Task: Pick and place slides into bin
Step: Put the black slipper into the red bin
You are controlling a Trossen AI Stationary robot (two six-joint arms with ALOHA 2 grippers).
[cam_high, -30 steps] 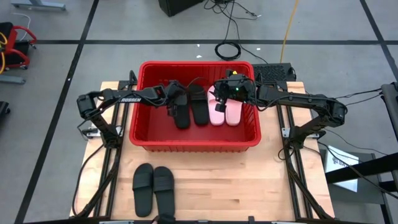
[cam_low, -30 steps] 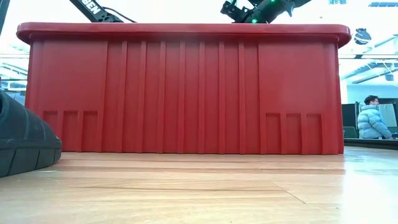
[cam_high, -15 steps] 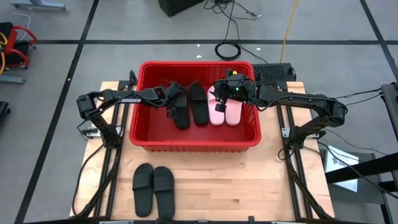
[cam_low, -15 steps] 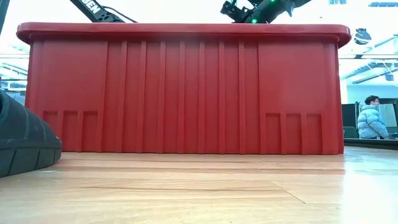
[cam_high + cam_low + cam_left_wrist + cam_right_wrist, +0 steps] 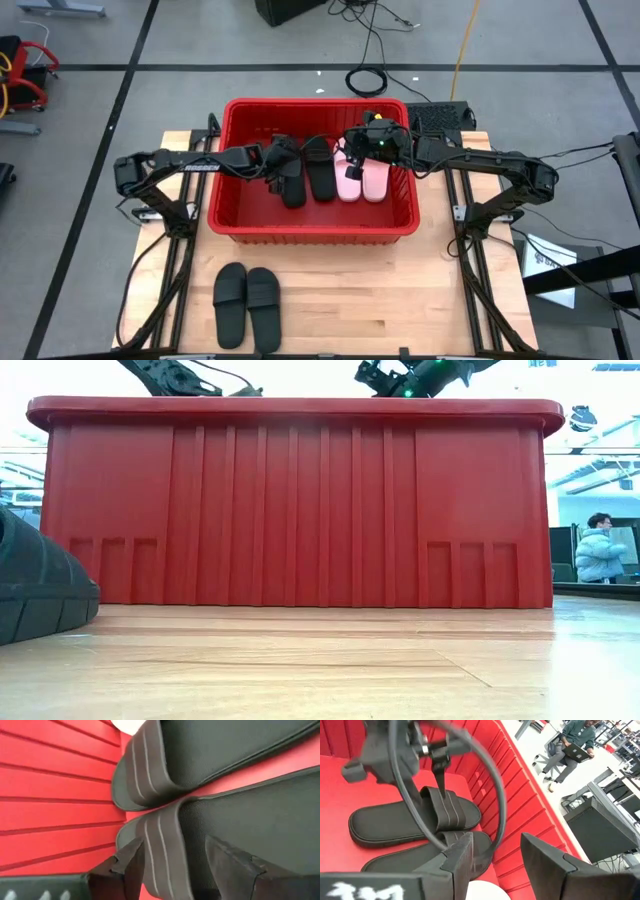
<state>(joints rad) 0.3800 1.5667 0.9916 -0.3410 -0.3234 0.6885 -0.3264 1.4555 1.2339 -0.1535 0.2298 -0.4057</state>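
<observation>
On my desk the red bin holds two black slides and two pale pink slides. Another black pair lies on the desk outside it. My left hand straddles a black slide's strap, fingers apart; my right hand hangs spread and empty over the pink pair.

No readable text, labels or numbers anywhere; white lettering on left arm too small to read.

glossy ribbed plastic bin, wooden table
</observation>
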